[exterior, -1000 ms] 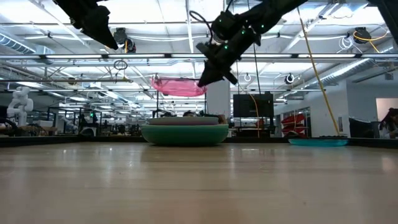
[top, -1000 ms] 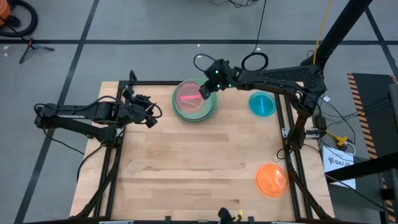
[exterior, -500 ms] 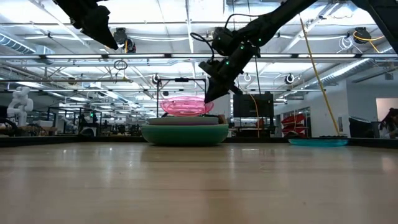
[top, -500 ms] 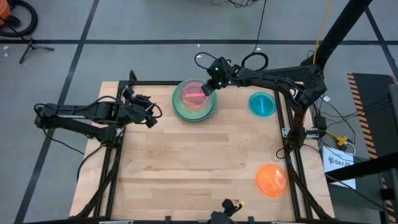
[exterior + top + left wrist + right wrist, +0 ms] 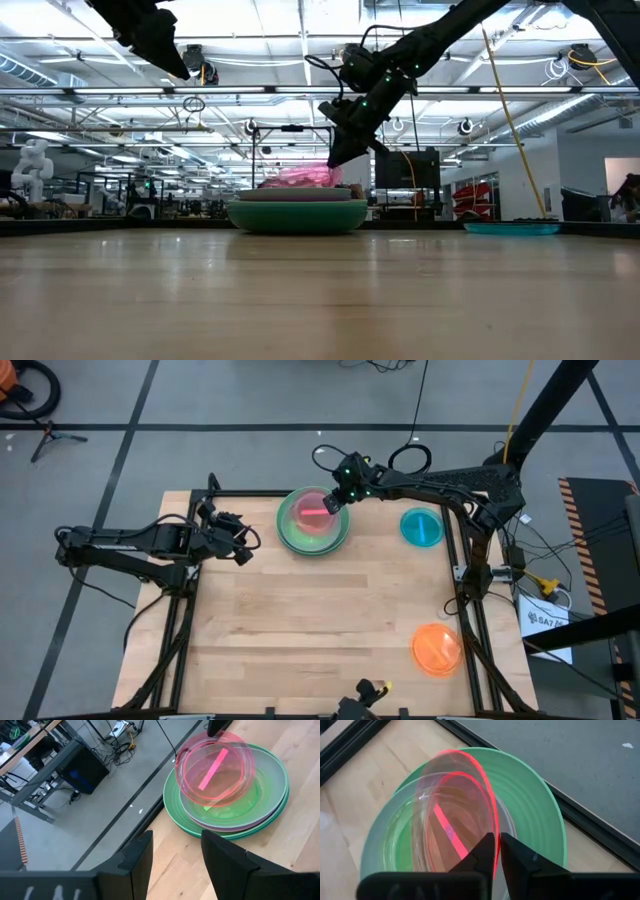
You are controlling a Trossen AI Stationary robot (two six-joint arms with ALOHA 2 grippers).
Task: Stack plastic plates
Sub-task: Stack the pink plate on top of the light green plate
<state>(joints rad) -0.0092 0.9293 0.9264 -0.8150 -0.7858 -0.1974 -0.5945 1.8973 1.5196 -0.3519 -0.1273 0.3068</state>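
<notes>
A stack of larger plastic plates (image 5: 335, 540), green at the bottom (image 5: 297, 215), stands at the table's far edge, middle. A small translucent hot pink plate (image 5: 305, 515) lies tilted on top of it (image 5: 215, 767). My right gripper (image 5: 330, 507) hovers over the stack's right side, shut on that plate's rim (image 5: 497, 842). My left gripper (image 5: 175, 855) waits open and raised to the left of the stack, touching nothing. My right gripper pinches the hot pink plate's rim (image 5: 492, 827) on the side nearest it, between its two fingers. The fingers slant down from the table's right. The plate tilts: its held edge (image 5: 335, 170) is up, and its opposite edge (image 5: 265, 184) rests on the stack.
A blue plate (image 5: 421, 527) lies flat at the far right of the table. An orange plate (image 5: 437, 648) lies near the right front corner. Bare wood stretches across the table's middle and near left.
My right gripper has sunk toward the stack with the hot pink plate. The plate hung clear above the stack a second ago. Its free edge has since dropped onto the top plate while the held edge stays up.
</notes>
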